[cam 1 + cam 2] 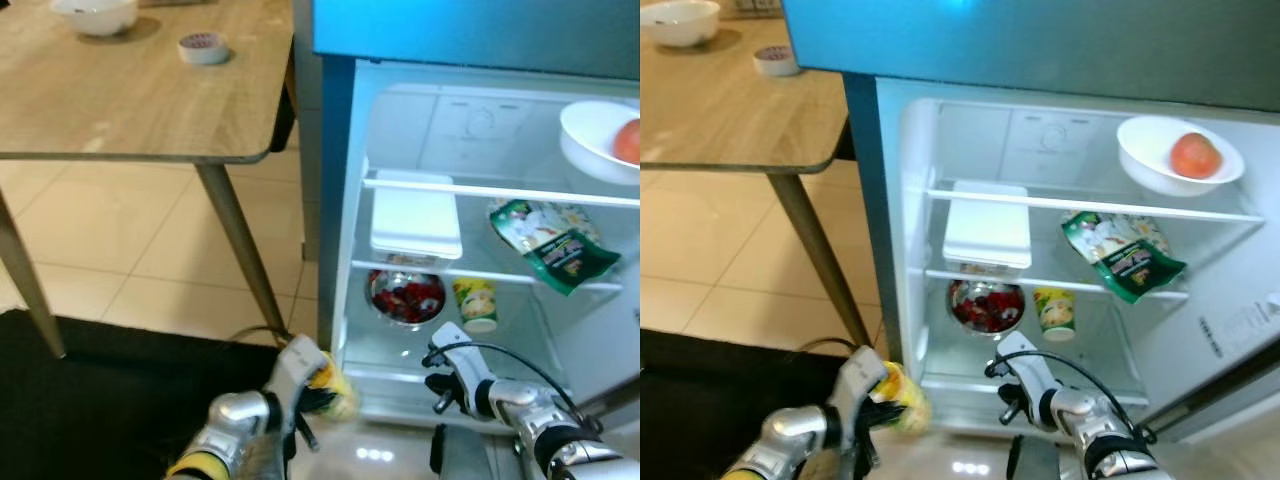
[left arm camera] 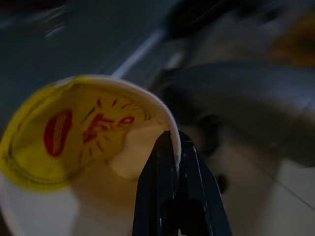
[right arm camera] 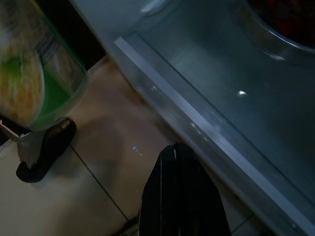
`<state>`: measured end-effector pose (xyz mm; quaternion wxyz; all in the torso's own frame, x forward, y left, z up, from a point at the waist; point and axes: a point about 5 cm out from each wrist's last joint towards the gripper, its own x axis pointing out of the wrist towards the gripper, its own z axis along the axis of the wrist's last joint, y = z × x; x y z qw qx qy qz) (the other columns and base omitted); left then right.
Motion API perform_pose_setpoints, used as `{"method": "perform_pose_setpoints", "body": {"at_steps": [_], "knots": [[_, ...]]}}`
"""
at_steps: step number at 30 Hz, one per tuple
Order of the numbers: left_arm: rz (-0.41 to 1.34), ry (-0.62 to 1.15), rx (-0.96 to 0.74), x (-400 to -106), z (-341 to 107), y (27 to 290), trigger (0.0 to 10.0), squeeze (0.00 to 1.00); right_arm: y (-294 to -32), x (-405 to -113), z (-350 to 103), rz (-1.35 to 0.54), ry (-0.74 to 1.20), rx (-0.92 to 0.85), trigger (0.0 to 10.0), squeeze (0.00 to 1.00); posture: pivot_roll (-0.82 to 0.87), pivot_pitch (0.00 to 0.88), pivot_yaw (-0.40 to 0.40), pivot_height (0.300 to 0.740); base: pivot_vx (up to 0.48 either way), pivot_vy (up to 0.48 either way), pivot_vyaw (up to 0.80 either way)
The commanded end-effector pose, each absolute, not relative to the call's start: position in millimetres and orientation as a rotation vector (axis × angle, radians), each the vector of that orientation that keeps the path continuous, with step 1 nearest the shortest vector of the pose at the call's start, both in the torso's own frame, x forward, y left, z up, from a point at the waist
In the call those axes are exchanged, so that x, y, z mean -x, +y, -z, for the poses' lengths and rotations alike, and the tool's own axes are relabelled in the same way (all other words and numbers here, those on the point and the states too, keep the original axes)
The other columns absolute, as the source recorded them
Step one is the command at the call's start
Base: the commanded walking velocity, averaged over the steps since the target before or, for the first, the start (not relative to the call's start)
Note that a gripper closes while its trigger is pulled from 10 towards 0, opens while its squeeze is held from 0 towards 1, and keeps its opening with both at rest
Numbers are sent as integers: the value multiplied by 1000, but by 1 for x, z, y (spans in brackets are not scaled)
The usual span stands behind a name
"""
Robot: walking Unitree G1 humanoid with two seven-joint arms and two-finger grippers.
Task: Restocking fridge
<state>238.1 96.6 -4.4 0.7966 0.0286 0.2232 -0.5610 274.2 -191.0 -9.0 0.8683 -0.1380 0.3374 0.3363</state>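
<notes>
Pale floor tiles run under a wooden table [image 1: 140, 100] at the left and up to the open fridge [image 1: 1060, 290], whose white shelves already carry a lidded white box [image 1: 987, 228], a green snack bag [image 1: 1120, 252], a white bowl [image 1: 1160, 160] with a red fruit [image 1: 1196, 155], and, on the lower shelf, a steel bowl of red berries [image 1: 985, 305] beside a small yellow-green cup [image 1: 1056, 311]. Low in front of the fridge's bottom left corner, the left gripper [image 1: 312, 392] carries the yellow cup [image 2: 83, 142], its black fingers [image 2: 177, 187] pinched tight on the cup's thin white rim, seen as a ring in the left wrist view. That cup is a yellow tub with a white lip and a yellow foil lid printed in red; it looks light and thin-walled, so I judge it easy to dent or tilt if held by the rim alone, and the foil could tear under pressure. A hold across the body, just below the lip, would likely be steadier for setting it upright on a shelf. The right gripper [image 1: 440, 385] hangs just outside the front edge of the lowest glass shelf, its fingers pressed together on nothing. On the table's far side sit a white dish [image 1: 95, 14] and a roll of tape [image 1: 203, 47].
</notes>
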Motion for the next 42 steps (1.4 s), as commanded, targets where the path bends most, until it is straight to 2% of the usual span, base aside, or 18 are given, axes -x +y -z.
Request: {"method": "perform_pose_setpoints", "body": {"at_steps": [1,8,16,18,25,36,42], "knots": [[1221,491,-49,-235,5,98,10000,0,-193,-273,9,-706,707,286,10000,0,22,27,-54,492,0,0,0],[1293,482,-41,-232,-4,97,10000,0,-195,-273,8,-711,707,286,10000,0,20,28,-57,492,0,0,0],[1219,501,-170,-237,0,98,10000,0,-193,-279,5,-654,672,257,10000,0,21,31,-60,492,0,0,0],[1136,555,-319,-239,10,103,10000,0,-192,-286,2,-583,649,289,10000,0,25,38,-57,492,0,0,0],[959,566,-534,-246,19,116,10000,0,-188,-290,2,-514,663,321,10000,0,30,57,-53,492,0,0,0],[881,511,-525,-245,20,117,10000,0,-184,-288,8,-535,712,452,10000,0,55,98,-44,452,0,0,0],[871,383,-504,-250,10,101,10000,0,-185,-293,5,-456,700,489,10000,0,52,107,-38,432,0,0,0]]}}
